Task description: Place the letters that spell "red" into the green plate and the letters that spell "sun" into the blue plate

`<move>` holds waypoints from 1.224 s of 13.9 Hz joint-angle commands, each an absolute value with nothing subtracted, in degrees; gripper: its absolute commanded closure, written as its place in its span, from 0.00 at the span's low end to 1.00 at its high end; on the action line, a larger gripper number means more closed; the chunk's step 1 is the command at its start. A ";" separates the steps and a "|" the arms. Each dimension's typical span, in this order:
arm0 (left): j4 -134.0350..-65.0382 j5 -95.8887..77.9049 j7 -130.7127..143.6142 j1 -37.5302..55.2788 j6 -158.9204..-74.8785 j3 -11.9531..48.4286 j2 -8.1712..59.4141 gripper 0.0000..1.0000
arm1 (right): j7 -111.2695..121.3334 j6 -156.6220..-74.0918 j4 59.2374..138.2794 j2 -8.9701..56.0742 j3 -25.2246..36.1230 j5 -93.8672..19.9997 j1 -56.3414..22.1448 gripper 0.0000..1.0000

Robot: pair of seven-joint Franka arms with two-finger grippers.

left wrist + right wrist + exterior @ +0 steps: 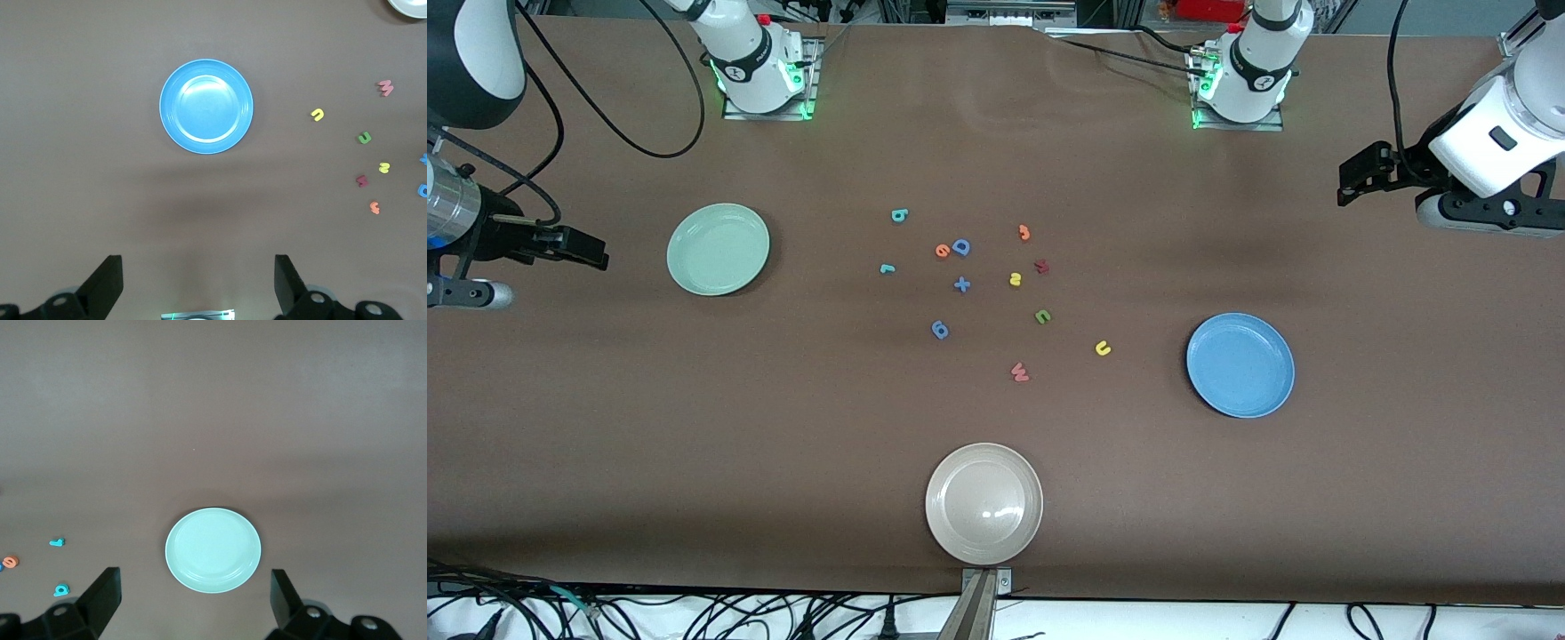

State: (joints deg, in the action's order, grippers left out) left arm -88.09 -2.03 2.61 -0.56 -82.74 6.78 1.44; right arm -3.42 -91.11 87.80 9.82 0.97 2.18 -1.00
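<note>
A beige plate sits at the table's camera-side edge. Up in the letter cluster: a blue "D", a blue plus sign, a blue "6", an orange "3", a dark red letter and a pink "w".

Brown table carries three plates and perhaps twelve foam letters.
</note>
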 commanded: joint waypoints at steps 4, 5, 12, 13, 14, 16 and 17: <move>-86.75 -3.08 1.32 -0.88 -81.65 6.86 2.11 0.00 | -4.04 -91.32 87.71 8.70 0.79 2.46 -1.23 0.00; -86.75 -3.16 1.32 -0.88 -81.65 6.86 2.11 0.00 | -3.96 -91.32 87.71 8.70 0.79 2.46 -1.23 0.00; -86.75 -3.16 1.23 -0.88 -81.65 6.86 2.11 0.00 | -3.87 -91.58 87.72 9.06 0.88 2.46 -1.23 0.00; -86.75 -3.16 1.14 -0.97 -81.65 6.86 2.20 0.00 | -3.87 -91.23 87.80 8.88 0.79 2.46 -1.23 0.00; -86.75 -3.25 1.14 -1.05 -81.65 6.77 2.20 0.00 | -3.87 -91.06 87.80 8.79 0.79 2.46 -1.23 0.00; -87.01 -3.25 0.97 -2.28 -81.56 6.68 2.11 0.00 | -3.96 -91.23 87.71 8.88 0.79 2.46 -1.23 0.00; -86.84 -3.34 0.97 -2.29 -81.65 6.68 2.20 0.00 | -3.87 -91.14 87.63 8.79 0.70 2.37 -1.23 0.00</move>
State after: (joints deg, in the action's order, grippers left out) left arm -88.09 -2.04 2.61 -1.24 -82.63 6.72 1.55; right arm -3.42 -91.32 87.68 9.47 0.90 2.17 -1.03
